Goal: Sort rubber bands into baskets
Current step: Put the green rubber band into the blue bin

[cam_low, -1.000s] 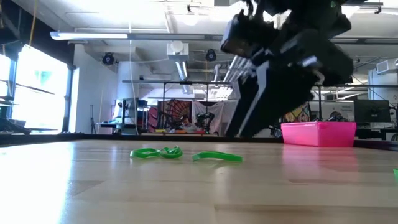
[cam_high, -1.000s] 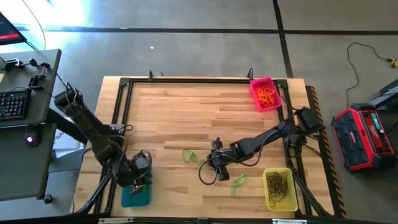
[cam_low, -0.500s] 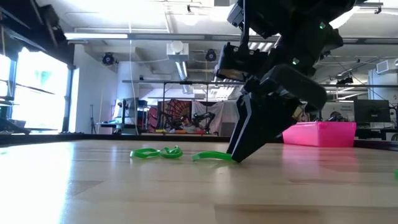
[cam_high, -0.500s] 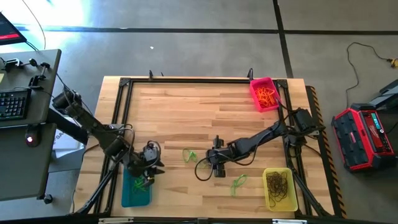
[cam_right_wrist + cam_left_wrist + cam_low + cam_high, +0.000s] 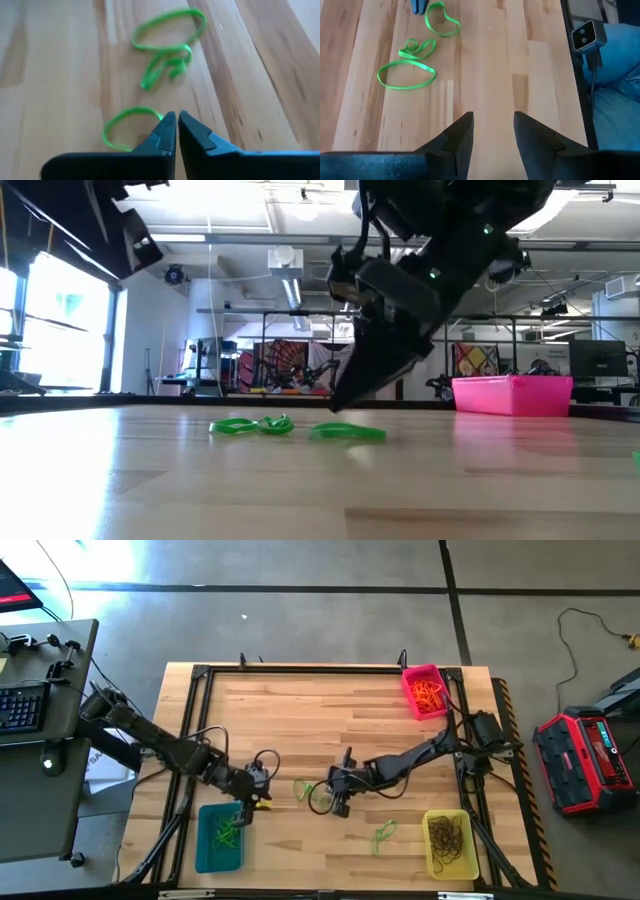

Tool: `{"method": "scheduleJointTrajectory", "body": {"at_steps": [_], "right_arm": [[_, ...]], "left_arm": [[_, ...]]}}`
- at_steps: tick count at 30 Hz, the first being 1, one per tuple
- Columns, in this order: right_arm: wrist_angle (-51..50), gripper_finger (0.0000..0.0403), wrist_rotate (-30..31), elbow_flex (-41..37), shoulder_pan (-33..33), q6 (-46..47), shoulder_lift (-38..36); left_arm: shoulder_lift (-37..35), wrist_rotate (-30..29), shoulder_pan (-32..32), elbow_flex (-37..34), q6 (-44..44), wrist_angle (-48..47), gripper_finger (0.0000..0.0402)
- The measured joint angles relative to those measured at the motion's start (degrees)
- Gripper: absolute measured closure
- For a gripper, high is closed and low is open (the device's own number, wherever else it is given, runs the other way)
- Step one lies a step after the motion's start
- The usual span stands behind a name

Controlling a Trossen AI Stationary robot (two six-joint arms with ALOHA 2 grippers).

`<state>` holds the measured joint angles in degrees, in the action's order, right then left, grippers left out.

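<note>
Nearest the front edge of the surface (image 5: 300, 710), two containers line up in the high view. The teal basket (image 5: 219, 838) sits at about 8 o'clock from the table's middle and holds a few green bands. The yellow basket (image 5: 450, 843) at about 4 o'clock holds a heap of dark bands. A loose green band (image 5: 384, 833) lies on the wood just beside the yellow basket, toward the middle.

A little farther in, the left claw (image 5: 492, 134) hovers just above the far end of the teal basket. Its two fingers stand apart with bare wood between them, holding nothing.

The right claw (image 5: 177, 131) is near the centre, tips pinched together and down at the wood. A small green loop (image 5: 131, 128) lies against those tips, on their 9 o'clock side in the wrist view; whether the band is actually caught I cannot tell. Beyond the tips, at about 12 o'clock, lies the cluster of green bands (image 5: 170, 42), a big loop with its long axis across the claw's line and a twisted one beside it. These bands lie between the two claws, with the right one clearly closer.

Farthest off, at about 1 o'clock, the pink basket (image 5: 427, 692) holds orange bands.
</note>
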<state>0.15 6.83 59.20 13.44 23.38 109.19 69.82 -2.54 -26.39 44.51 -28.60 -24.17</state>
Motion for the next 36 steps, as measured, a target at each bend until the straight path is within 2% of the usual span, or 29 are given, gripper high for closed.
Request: {"method": "scheduleJointTrajectory", "body": {"at_steps": [4,7,14,18,22,26,30,36], "right_arm": [[3.1,0.0399,0.4,0.0,0.1,-3.5,-0.1],[4.0,0.0401,-1.6,0.0,-0.7,-5.9,-0.1],[0.5,0.0398,-4.4,0.0,-0.6,-9.4,-0.1],[-4.3,0.0365,-4.1,0.0,-0.1,-9.3,-0.1],[-6.7,0.0312,0.3,0.0,-0.1,-5.5,-0.2],[-6.6,0.0283,-1.3,0.0,-0.7,-5.7,-0.2],[-6.7,0.0298,-1.6,0.0,-1.1,-7.4,-0.1],[-5.7,0.0380,-4.2,0.2,-2.2,-7.0,1.3]], "left_arm": [[0.0,0.2,0.6,0.0,1.8,0.0,0.0269],[0.1,-2.1,0.5,-0.1,1.4,0.2,0.0267],[2.8,-5.4,0.5,-0.7,-2.6,0.6,0.0261],[4.5,-5.6,0.5,-0.7,-1.7,2.4,0.0260],[6.3,-6.1,0.6,-0.7,0.2,5.0,0.0261],[7.6,-6.8,0.6,-0.7,0.7,6.2,0.0261],[8.2,-7.2,0.6,-0.7,2.3,6.1,0.0261],[8.5,-9.7,1.1,-0.7,2.8,6.5,0.0261]]}}
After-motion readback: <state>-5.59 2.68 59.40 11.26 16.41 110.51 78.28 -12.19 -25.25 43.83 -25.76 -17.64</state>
